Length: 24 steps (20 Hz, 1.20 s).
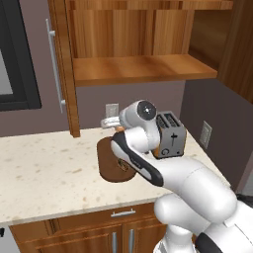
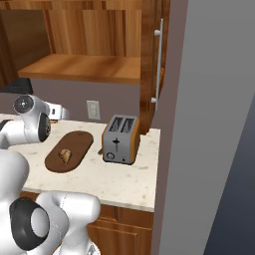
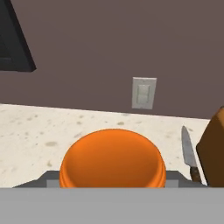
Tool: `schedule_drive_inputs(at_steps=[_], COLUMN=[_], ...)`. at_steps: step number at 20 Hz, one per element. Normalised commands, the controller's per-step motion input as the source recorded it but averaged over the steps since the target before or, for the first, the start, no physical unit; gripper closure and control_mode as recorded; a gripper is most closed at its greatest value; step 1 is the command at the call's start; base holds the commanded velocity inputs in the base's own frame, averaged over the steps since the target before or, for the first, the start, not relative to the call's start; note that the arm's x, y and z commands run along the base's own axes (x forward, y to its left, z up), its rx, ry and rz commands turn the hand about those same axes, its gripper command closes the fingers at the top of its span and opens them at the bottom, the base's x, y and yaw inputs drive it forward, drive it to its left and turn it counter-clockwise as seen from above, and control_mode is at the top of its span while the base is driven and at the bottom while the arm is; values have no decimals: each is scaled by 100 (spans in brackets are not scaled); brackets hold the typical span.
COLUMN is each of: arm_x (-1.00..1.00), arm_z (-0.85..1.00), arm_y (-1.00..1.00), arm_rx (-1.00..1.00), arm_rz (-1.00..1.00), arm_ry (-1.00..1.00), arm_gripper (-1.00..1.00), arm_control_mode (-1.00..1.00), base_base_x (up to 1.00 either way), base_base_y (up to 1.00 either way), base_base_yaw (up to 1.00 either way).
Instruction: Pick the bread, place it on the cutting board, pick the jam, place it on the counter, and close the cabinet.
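My gripper (image 3: 112, 180) is shut on the jam (image 3: 113, 159), an orange jar whose round top sits between the grey fingertips (image 3: 46, 179). In the left base view the gripper (image 1: 111, 123) hovers low over the back of the counter (image 1: 44, 168), just behind the cutting board (image 1: 105, 160), with a sliver of the jam (image 1: 119, 129) showing. Whether the jar touches the counter I cannot tell. The bread (image 2: 64, 155) lies on the dark oval cutting board (image 2: 74, 144). Above, the cabinet (image 1: 141, 66) stands open, its left door (image 1: 63, 64) swung out, its shelf bare.
A silver and orange toaster (image 1: 170, 134) stands right of the board, also toaster (image 2: 120, 139). A knife (image 3: 189, 153) lies beside it on the counter. A wall outlet (image 3: 144, 92) is straight ahead. A dark-framed window is at the far left. A grey wall (image 2: 214, 124) bounds the right.
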Motion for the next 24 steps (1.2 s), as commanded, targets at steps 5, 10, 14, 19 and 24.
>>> schedule_drive_inputs(at_steps=[5,10,14,19,24], arm_x=[0,0,0,0,0], arm_z=[-47,-47,-36,-33,-33], arm_y=[31,33,32,28,30], arm_rx=[0,1,4,4,0], arm_rz=[0,0,0,0,0], arm_ry=[1,3,6,9,5], arm_gripper=[100,100,100,100,100], arm_control_mode=[-100,-100,-100,-100,-100], base_base_x=[0,0,0,0,0], base_base_y=[0,0,0,0,0], base_base_yaw=[0,0,0,0,0])
